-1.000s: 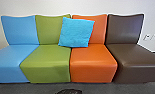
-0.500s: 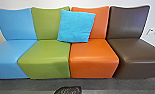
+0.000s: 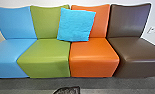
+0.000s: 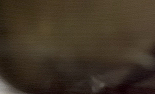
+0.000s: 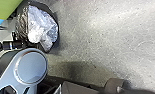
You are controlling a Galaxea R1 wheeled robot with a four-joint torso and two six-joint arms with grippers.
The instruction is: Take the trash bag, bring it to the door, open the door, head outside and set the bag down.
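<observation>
At the head view's six o'clock, before the green seat [image 3: 44, 56], a mesh bin [image 3: 68, 91] holds the trash bag [image 5: 41, 27] — nearer arm, either gripper's grasp: can't tell.

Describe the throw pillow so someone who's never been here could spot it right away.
Look for the row of colored seats along the pale wall. Where the green seat meets the orange one, a square turquoise pillow leans across both backrests. Its creased surface and slight tilt set it apart from the smooth seats, including the blue one.
</observation>
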